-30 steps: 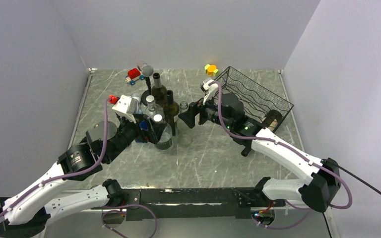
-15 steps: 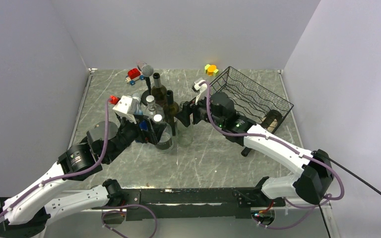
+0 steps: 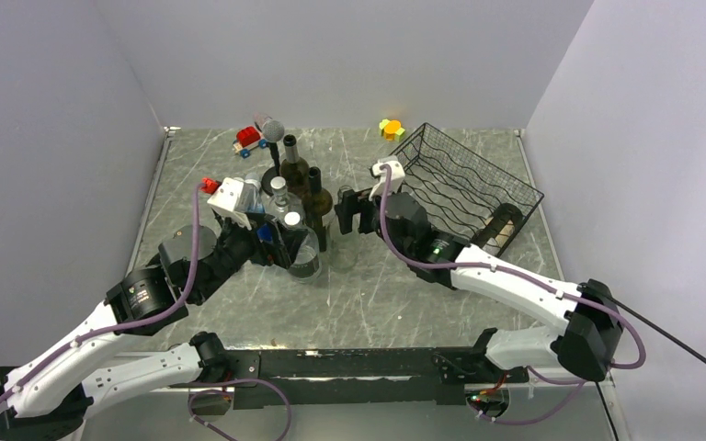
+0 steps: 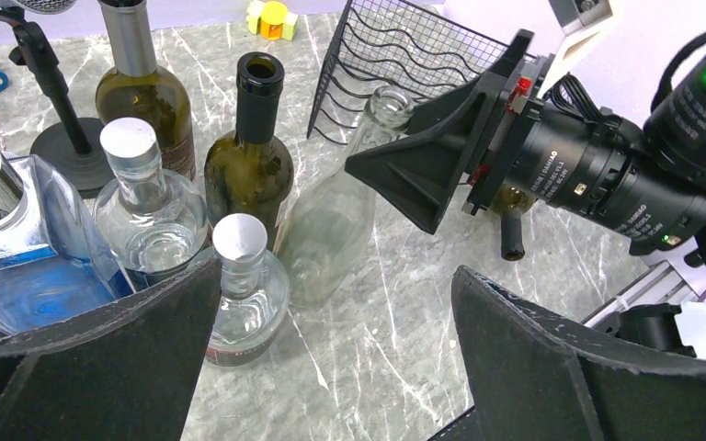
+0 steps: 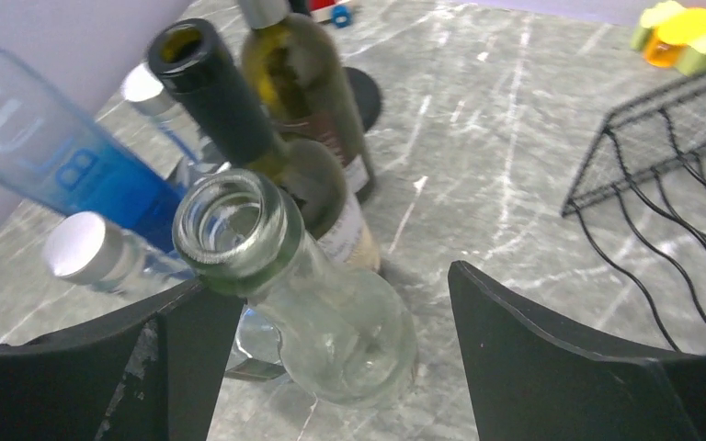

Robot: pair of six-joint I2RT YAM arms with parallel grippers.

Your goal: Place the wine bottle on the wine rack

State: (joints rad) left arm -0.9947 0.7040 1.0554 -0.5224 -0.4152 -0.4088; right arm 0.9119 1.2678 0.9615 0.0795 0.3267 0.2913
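Observation:
The black wire wine rack [image 3: 464,179] stands at the back right; a dark bottle [image 3: 503,222] lies at its near right end. Several bottles stand left of centre: a clear empty bottle [image 5: 331,317], a dark green wine bottle [image 5: 267,138] and an olive wine bottle [image 5: 299,78]. My right gripper [image 3: 348,210] is open, its jaws on either side of the clear bottle's neck [image 3: 340,197], with the mouth close to the left finger [image 5: 101,367]. My left gripper [image 3: 290,246] is open and empty, at the left side of the bottle cluster.
A blue square bottle [image 4: 18,276] and two small capped clear bottles [image 4: 147,216] stand at the cluster's left. A microphone on a stand [image 3: 271,130], a toy car [image 3: 249,139] and a yellow-green toy [image 3: 390,129] lie at the back.
My right arm has moved only a little and its wrist has turned, bringing the open jaws around the clear bottle's neck. The left arm has not moved.

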